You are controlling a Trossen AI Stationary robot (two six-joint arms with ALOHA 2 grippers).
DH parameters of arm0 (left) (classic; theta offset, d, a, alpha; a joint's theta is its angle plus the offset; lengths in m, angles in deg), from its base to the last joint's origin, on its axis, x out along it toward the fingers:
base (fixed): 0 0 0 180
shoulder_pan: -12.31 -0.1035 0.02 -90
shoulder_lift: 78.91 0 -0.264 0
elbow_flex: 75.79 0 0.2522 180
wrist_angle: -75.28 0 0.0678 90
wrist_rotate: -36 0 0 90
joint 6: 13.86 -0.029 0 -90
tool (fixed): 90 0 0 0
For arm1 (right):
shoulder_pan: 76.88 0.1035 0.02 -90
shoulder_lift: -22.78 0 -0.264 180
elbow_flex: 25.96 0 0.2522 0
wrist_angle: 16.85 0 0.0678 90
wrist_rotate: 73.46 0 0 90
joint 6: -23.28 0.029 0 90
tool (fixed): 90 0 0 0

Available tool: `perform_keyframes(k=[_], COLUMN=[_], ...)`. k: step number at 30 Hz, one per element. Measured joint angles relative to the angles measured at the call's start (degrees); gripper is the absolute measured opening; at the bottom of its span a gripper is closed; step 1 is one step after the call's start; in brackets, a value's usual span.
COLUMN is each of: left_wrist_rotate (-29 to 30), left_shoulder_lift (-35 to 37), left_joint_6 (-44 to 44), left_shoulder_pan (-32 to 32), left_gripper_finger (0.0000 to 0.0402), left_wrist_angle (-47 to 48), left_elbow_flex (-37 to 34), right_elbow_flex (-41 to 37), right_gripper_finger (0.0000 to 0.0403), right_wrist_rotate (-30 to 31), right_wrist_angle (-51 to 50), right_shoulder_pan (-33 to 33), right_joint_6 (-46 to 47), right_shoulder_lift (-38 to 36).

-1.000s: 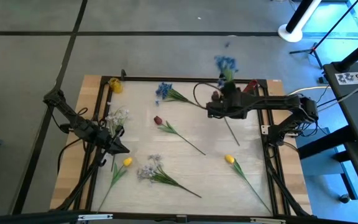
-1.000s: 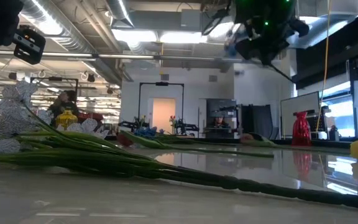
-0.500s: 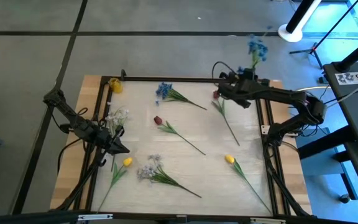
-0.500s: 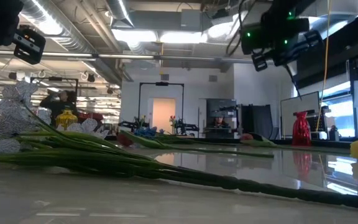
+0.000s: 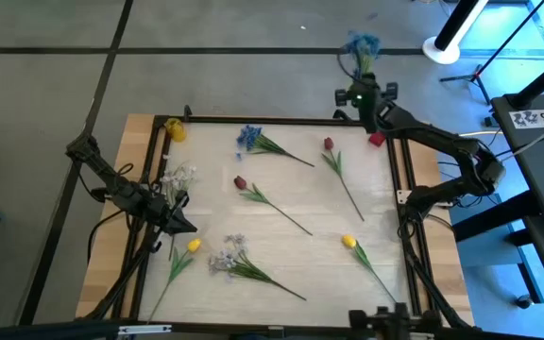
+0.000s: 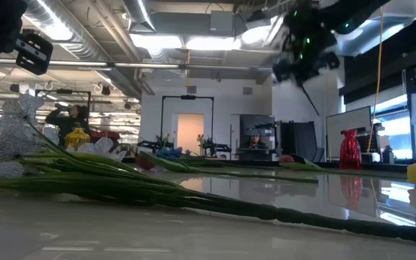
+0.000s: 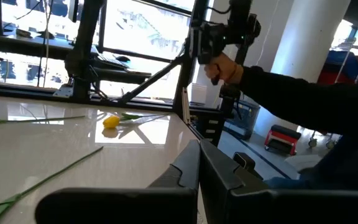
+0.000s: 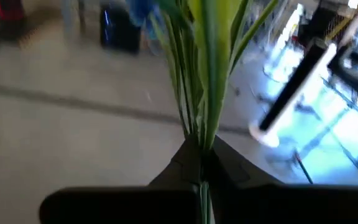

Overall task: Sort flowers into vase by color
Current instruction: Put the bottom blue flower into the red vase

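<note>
My right gripper (image 5: 362, 93) is beyond the table's far edge, raised, shut on a blue flower whose blue cluster (image 5: 362, 44) points away from the table. It is blurred high in the low view (image 6: 305, 54). My left gripper (image 5: 182, 225) waits shut over the table's left side, touching nothing. Lying flat on the table are a blue cluster (image 5: 248, 137), two red tulips (image 5: 240, 183) (image 5: 328, 144), two yellow tulips (image 5: 349, 242) (image 5: 193, 246) and two pale sprays (image 5: 178, 177) (image 5: 227, 257). My right gripper pinches the blue flower's green stem bundle (image 8: 202, 140) between its two fingers, below the leaves. The stems run along the fingers and out past their tips. The flower is lifted clear of the table, with its bloom beyond the fingers on the far side.
A yellow vase (image 5: 174, 128) stands at the far left corner and a red one (image 5: 377, 139) at the far right. A black frame (image 5: 281, 120) borders the table. A person's hand (image 7: 225, 67) and dark sleeve show in the left wrist view beyond the right edge.
My right gripper has carried the blue flower from over the table's far right part out past the far edge, swinging the bloom away from the table. It stayed shut on the stem. The red tulip it had stood over now shows fully.
</note>
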Motion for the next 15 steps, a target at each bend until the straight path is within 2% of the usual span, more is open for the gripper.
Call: perform_keyframes(k=[4, 7, 11, 13, 15], left_wrist_rotate=[0.0, 0.0, 0.0, 0.0, 0.0], left_shoulder_lift=[0.0, 0.0, 0.0, 0.0, 0.0], left_joint_6=[0.0, 0.0, 0.0, 0.0, 0.0], left_shoulder_pan=[0.0, 0.0, 0.0, 0.0, 0.0], left_gripper_finger=[0.0, 0.0, 0.0, 0.0, 0.0], left_wrist_angle=[0.0, 0.0, -0.1, -0.1, 0.0], left_elbow_flex=[0.0, 0.0, 0.0, 0.0, 0.0], right_elbow_flex=[-8.5, -19.7, -33.0, -35.6, -36.2], right_gripper_finger=[0.0006, 0.0006, 0.0006, 0.0006, 0.0006], right_wrist_rotate=[-0.5, -1.6, -3.5, -6.4, -7.1], right_wrist_angle=[9.1, 23.3, 41.3, 46.2, 45.9], right_shoulder_pan=[-1.6, -2.0, -2.6, -2.7, -2.6], right_joint_6=[-2.7, -2.8, -9.2, -12.6, -14.5], right_shoulder_lift=[-7.6, -15.2, -23.1, -24.8, -24.7])
